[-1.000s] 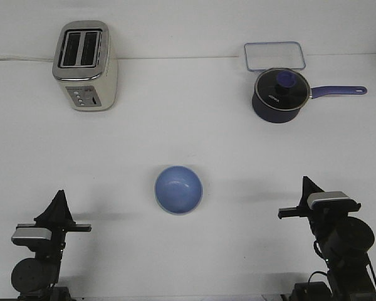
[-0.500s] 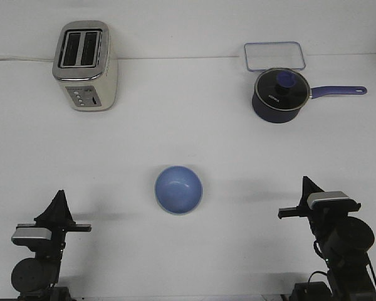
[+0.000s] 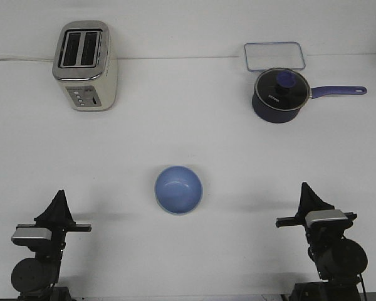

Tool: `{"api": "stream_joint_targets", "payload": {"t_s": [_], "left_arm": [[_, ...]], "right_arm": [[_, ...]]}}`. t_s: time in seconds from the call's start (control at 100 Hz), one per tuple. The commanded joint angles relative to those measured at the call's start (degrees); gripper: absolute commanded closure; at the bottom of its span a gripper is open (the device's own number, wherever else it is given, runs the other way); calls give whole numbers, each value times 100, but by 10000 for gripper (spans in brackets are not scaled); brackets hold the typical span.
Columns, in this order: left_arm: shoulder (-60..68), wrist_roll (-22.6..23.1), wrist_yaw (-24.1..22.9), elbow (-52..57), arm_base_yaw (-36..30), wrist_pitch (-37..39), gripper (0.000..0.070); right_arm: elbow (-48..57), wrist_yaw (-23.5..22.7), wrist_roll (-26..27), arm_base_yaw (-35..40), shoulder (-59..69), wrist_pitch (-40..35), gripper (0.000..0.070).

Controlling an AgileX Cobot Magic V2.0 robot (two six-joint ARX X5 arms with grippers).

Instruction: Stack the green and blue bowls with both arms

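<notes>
blue bowl (image 3: 178, 189) sits upright between left claw (image 3: 57, 205) and right claw (image 3: 312, 196).

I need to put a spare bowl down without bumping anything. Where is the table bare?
Bare table lies between the toaster and the saucepan, and on either side of the blue bowl, toward the left gripper and right gripper. The far right corner is crowded: saucepan beside the clear container.

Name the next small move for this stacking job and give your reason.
Probably just lowering the right gripper back to rest while the left stays parked: the blue bowl sits mid-table with what looks like a pale green rim beneath it, so the stack appears done, and both the left gripper and right gripper are clear of it.
</notes>
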Motion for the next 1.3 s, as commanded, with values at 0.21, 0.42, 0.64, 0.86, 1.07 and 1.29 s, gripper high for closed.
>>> {"api": "stream_joint_targets", "payload": {"t_s": [0.21, 0.42, 0.64, 0.86, 1.07, 1.29], "left_arm": [[-7, 28, -20, -111, 4, 66, 688], [-7, 28, -20, -111, 4, 48, 688], [-7, 28, -22, -111, 4, 24, 688], [-7, 28, -20, -111, 4, 26, 688], [-7, 28, -20, -111, 4, 24, 688], [-7, 28, -20, -111, 4, 24, 688]], "right_arm": [[-962, 2, 7, -72, -957, 415, 700], [-1338, 15, 24, -186, -949, 894, 700], [-1574, 13, 39, -186, -949, 1224, 700], [-1574, 11, 37, -186, -949, 1226, 700], [-1574, 7, 37, -184, -949, 1226, 700], [-1574, 7, 37, -184, -949, 1226, 700]]}}
